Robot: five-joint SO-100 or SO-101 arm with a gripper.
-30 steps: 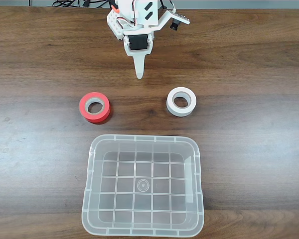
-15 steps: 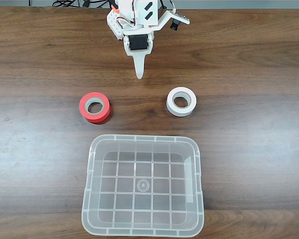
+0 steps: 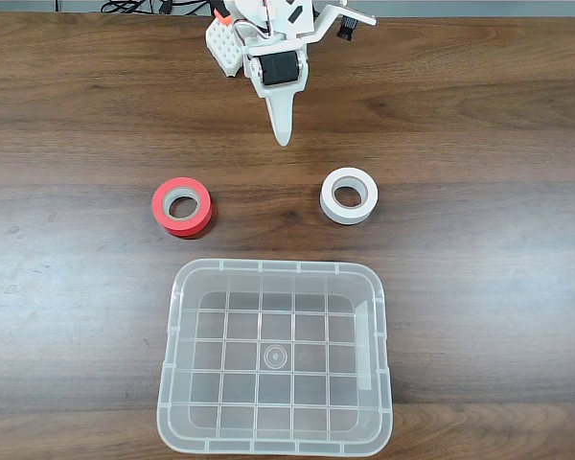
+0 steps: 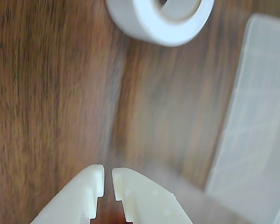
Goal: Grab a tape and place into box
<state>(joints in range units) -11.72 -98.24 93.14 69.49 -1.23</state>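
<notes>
Two tape rolls lie mid-table before us: the white tape (image 3: 349,195) toward the right edge, a red-orange roll (image 3: 182,206) toward the left. Our gripper (image 4: 108,177), jaws nearly closed and empty, hovers near the far edge; the clear box (image 3: 274,444) sits at the near edge.

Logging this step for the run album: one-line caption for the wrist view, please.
Nearly closed claw over bare wood, white tape ahead and clear box at right.
</notes>
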